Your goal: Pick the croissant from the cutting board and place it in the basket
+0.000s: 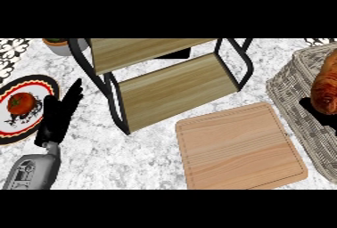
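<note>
Right hand [314, 107]: only a dark part shows at the right edge beneath the croissant [325, 87]; whether its fingers curl round the pastry cannot be told. Croissant: over the wicker basket [289, 89], off the cutting board [240, 147]. Judged light, soft, flaky and easily crushed; best taken across its thick middle, not the tapered ends. Left hand [58, 113]: fingers straight, resting beside the plate [39, 82] bearing a tomato [21, 103].

The cutting board [240, 148] lies near on the table [132, 156] — the croissant is over the basket [296, 98] just right of it. A shelf rack [164, 75] stands behind; a plate [26, 109] with a tomato [21, 103] lies far left.
</note>
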